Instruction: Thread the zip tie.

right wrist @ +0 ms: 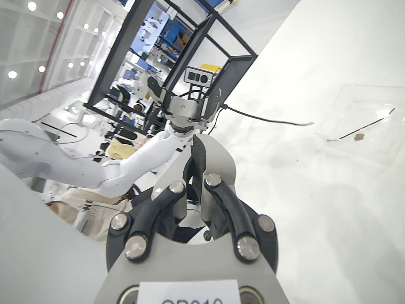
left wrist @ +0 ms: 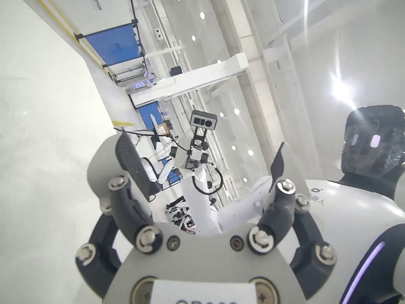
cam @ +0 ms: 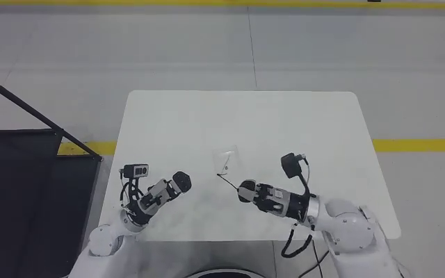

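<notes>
My right gripper (cam: 241, 189) (right wrist: 196, 142) hovers over the table's front middle, its fingers pressed together. A thin black zip tie (cam: 227, 180) (right wrist: 269, 119) sticks out from its fingertips and slants toward a clear tray; the top view shows its near end at the fingertips. My left gripper (cam: 182, 181) (left wrist: 202, 143) is at the front left, facing the right one. It is wide open with nothing between its fingers. The right wrist view shows this left gripper (right wrist: 185, 96) farther off, apart from the tie's end.
A clear shallow tray (cam: 229, 153) (right wrist: 373, 96) lies mid-table with a second black tie (right wrist: 364, 125) and a small brown bit (right wrist: 359, 136) in it. A black frame cart (cam: 35, 160) stands off the white table's (cam: 292, 118) left side.
</notes>
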`<state>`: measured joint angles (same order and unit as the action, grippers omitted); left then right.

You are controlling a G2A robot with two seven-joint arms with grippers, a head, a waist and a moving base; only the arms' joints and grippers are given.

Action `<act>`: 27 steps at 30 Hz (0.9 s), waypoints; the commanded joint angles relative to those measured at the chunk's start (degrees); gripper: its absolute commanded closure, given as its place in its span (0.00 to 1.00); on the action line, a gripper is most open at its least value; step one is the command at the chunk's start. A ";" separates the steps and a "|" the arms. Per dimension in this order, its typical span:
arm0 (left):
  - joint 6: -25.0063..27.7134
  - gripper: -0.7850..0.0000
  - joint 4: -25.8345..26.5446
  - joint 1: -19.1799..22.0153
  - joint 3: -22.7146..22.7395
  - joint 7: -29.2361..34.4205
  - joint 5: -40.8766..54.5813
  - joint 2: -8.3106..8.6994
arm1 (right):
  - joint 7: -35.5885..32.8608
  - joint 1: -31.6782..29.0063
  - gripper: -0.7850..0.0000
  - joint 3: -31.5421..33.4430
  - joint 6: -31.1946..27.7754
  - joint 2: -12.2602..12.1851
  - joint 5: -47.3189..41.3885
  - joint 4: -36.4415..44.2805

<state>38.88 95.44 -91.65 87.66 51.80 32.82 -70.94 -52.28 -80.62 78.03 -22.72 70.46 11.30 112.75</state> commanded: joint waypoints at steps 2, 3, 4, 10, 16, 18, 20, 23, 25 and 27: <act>-0.09 0.00 0.05 -0.04 0.02 -0.08 -0.09 0.00 | -0.63 0.05 1.00 0.02 0.05 0.01 -0.26 -0.08; -0.09 0.00 0.05 -0.04 0.02 -0.08 -0.09 0.00 | -0.63 0.05 1.00 0.02 0.05 0.01 -0.26 -0.08; -0.09 0.00 0.05 -0.04 0.02 -0.08 -0.09 0.00 | -0.63 0.05 1.00 0.02 0.05 0.01 -0.26 -0.08; -0.11 0.00 0.16 0.01 0.05 -0.34 -0.47 0.00 | -0.63 0.05 1.00 0.02 0.05 0.01 -0.26 -0.08; 0.23 0.00 2.64 0.17 0.08 -10.38 -9.79 -0.28 | -0.57 2.51 1.00 -4.38 -0.76 -0.26 16.04 2.93; 0.05 0.00 3.58 -0.21 0.40 -12.61 -10.86 -0.30 | 0.01 3.25 1.00 -6.39 0.37 -0.26 22.80 4.43; 0.47 0.00 4.20 -0.53 1.51 -14.76 -13.60 -0.24 | 0.66 4.00 1.00 -8.31 1.86 -0.25 29.56 5.72; -0.45 0.00 5.03 -0.79 2.09 -16.67 -16.20 -0.17 | 1.09 5.23 1.00 -11.58 3.52 -0.18 38.66 6.58; -1.54 0.00 5.19 -0.63 2.71 -17.90 -19.18 -0.07 | 0.95 6.49 1.00 -13.58 5.26 -0.12 45.79 6.38; -1.89 0.00 5.29 -0.59 2.68 -18.20 -19.70 -0.06 | 0.64 7.75 1.00 -16.02 7.44 0.05 52.49 5.89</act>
<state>37.07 100.71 -92.25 90.38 33.64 13.25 -71.01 -51.44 -73.50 63.26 -16.45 70.42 59.49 118.91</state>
